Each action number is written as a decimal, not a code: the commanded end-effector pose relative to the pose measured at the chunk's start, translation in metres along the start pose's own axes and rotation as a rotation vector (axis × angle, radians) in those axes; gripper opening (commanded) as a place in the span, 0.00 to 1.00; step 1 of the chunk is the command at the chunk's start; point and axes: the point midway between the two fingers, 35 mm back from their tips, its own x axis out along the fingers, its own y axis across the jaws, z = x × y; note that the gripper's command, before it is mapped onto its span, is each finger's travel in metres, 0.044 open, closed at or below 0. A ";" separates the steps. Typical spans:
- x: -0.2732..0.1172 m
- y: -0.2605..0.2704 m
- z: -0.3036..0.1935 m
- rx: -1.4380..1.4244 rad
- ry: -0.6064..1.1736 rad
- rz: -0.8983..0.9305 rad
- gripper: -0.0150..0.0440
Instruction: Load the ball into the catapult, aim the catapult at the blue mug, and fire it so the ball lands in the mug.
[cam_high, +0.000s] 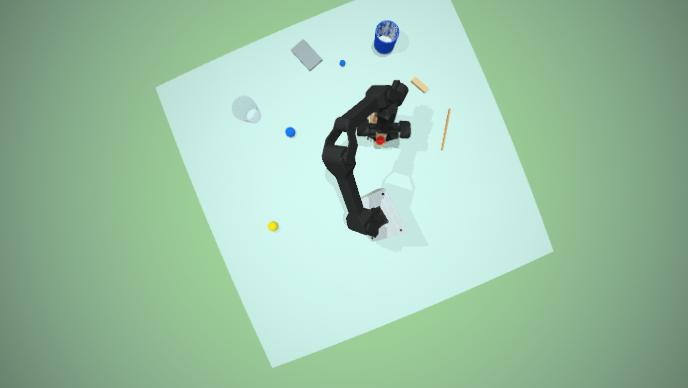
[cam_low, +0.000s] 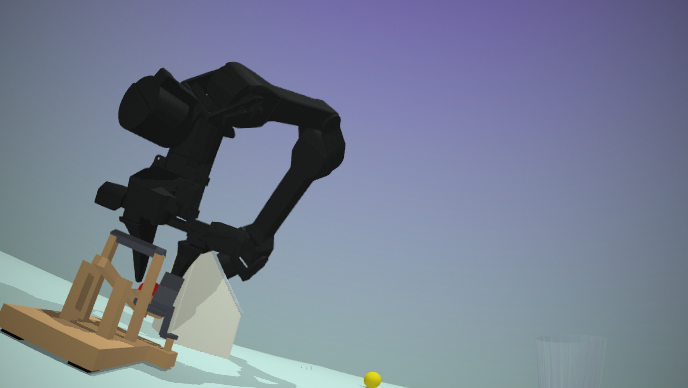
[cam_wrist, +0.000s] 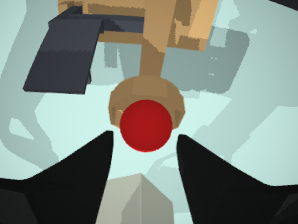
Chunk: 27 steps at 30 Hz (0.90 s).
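Observation:
The wooden catapult (cam_high: 373, 118) (cam_low: 45, 327) (cam_wrist: 200, 25) stands under my gripper, partly hidden in the top view. The red ball (cam_high: 380, 140) (cam_low: 148, 288) (cam_wrist: 146, 125) is at the catapult's round cup (cam_wrist: 147, 87), overlapping its near edge in the wrist view. Whether it rests fully in the cup is not clear. My gripper (cam_low: 157, 276) (cam_wrist: 145, 139) is open, its fingertips on both sides of the ball with a gap at each side. A dark plate (cam_low: 170, 288) (cam_wrist: 62, 57) of the catapult is beside the cup. The blue mug (cam_high: 384, 46) stands upright beyond the catapult.
Around lie a grey block (cam_high: 306, 55), a small blue ball (cam_high: 342, 63), a larger blue ball (cam_high: 290, 132), a yellow ball (cam_high: 272, 226) (cam_low: 372, 380), a wooden block (cam_high: 420, 85) and a thin stick (cam_high: 446, 130). A clear cup (cam_high: 246, 109) (cam_low: 571, 362) stands at the left in the top view.

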 end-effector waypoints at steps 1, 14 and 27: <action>-0.012 0.000 -0.003 0.006 -0.002 0.000 0.74; -0.092 -0.012 0.001 0.080 -0.133 -0.014 1.00; -0.155 -0.026 0.108 0.124 -0.573 -0.047 1.00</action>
